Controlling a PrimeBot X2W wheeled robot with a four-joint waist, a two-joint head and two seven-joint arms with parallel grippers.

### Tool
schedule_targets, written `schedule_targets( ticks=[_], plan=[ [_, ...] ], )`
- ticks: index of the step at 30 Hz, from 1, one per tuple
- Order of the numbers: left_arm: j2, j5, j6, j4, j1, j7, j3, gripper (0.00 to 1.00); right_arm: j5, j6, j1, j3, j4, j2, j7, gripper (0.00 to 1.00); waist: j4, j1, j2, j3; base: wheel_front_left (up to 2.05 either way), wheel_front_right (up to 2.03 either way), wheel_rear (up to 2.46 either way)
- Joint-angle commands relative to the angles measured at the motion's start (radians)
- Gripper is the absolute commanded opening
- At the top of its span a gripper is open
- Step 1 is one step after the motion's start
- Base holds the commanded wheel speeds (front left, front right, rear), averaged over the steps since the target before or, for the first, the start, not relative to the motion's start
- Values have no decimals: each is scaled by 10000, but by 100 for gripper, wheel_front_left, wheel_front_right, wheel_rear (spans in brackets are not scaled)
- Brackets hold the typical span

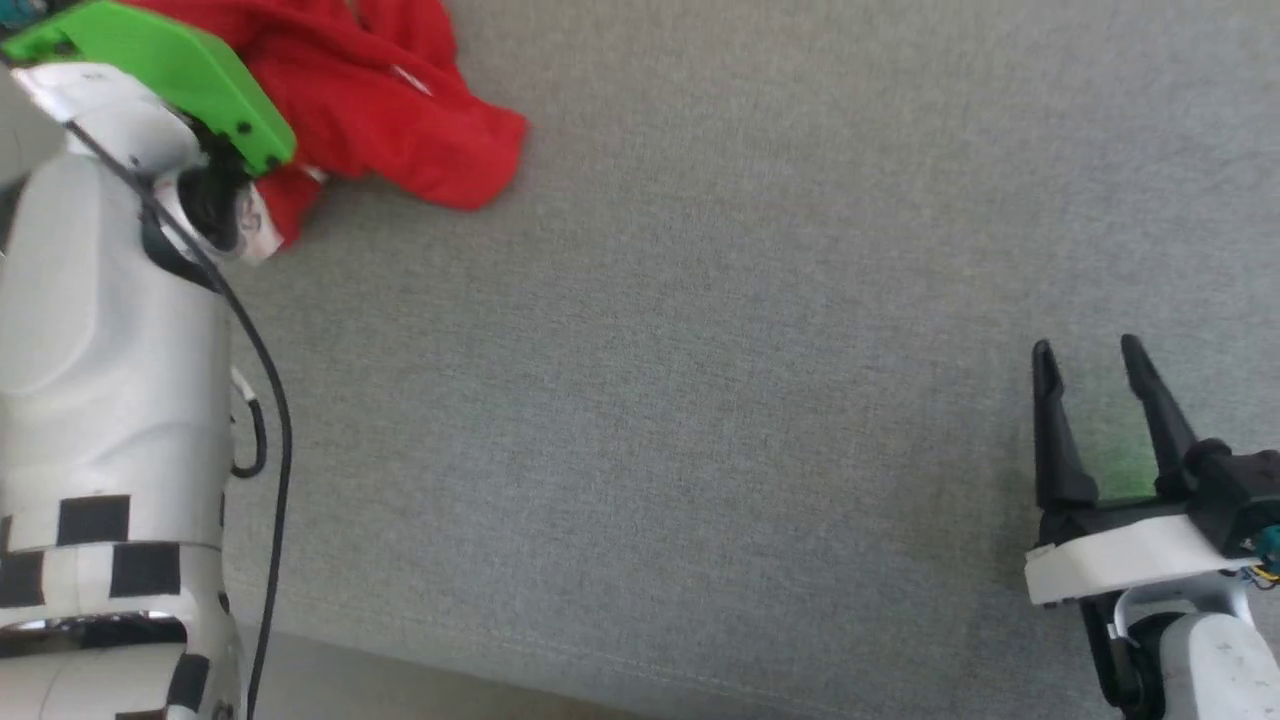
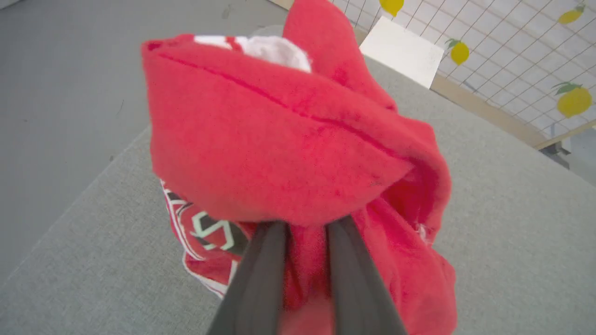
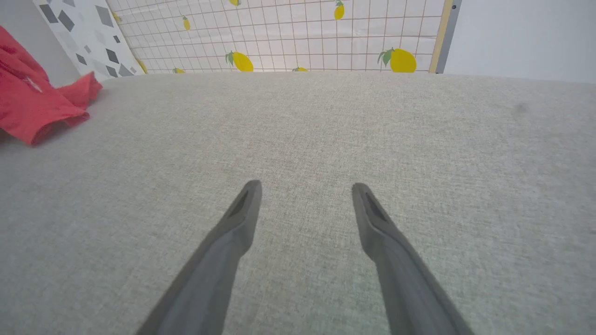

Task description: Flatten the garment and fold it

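Note:
The garment (image 1: 400, 120) is a crumpled bright red heap at the far left of the grey table. In the left wrist view the garment (image 2: 279, 139) bulges up in a thick red fold, with a white panel on top and dark white-outlined lettering (image 2: 209, 230) low on the left. My left gripper (image 2: 305, 225) is shut on the garment, red cloth pinched between its narrowed fingers and their tips buried under the fold. My right gripper (image 1: 1087, 350) stands open over bare table at the lower right, far from the garment (image 3: 28, 107). Nothing lies between the right gripper's (image 3: 306, 186) fingers.
A grey fabric-covered table (image 1: 700, 400) spreads wide, its front edge (image 1: 450, 660) near the bottom. My left forearm (image 1: 100, 330) and its green wrist plate (image 1: 150, 70) cover part of the heap. A lemon-patterned grid wall (image 3: 302, 37) and a white board (image 2: 402, 51) stand beyond the table.

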Motion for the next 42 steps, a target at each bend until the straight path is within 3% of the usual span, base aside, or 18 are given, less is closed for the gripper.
schedule_targets(
  ticks=[1, 11, 17, 29, 38, 42],
  plan=[
    [87, 74, -94, -169, -221, -269, -13, 0, 91, -15, -109, 27, 119, -2, -109, 100, -39, 0, 0, -662, 0, 0, 0],
    [678, 358, -856, -824, -1795, -1024, -355, 0, 675, -15, 122, 265, 1225, 0, -517, 100, -521, 0, 0, -2228, 0, 0, 0],
    [510, 255, -1367, -715, -2401, -1028, -700, 0, 961, -15, 169, 236, 1741, 0, -710, 100, -943, 0, 0, -2910, 0, 0, 0],
    [-801, -392, -2194, -242, -2051, -1054, -1406, 0, 921, -15, 147, -106, 2112, 1, -851, 100, -2688, 0, 0, -3586, 0, 0, 0],
    [-1681, -838, -2236, 372, -1047, -1211, -2105, 0, 903, -15, 293, -440, 2056, 1, -867, 100, -3745, 0, 0, -3145, 0, 0, 0],
    [-1821, -860, -2101, 1476, 94, -1089, -3117, 0, 1039, -15, 187, -346, 2050, 1, -873, 100, -4169, 0, 0, -2742, 0, 0, 0]
  ],
)
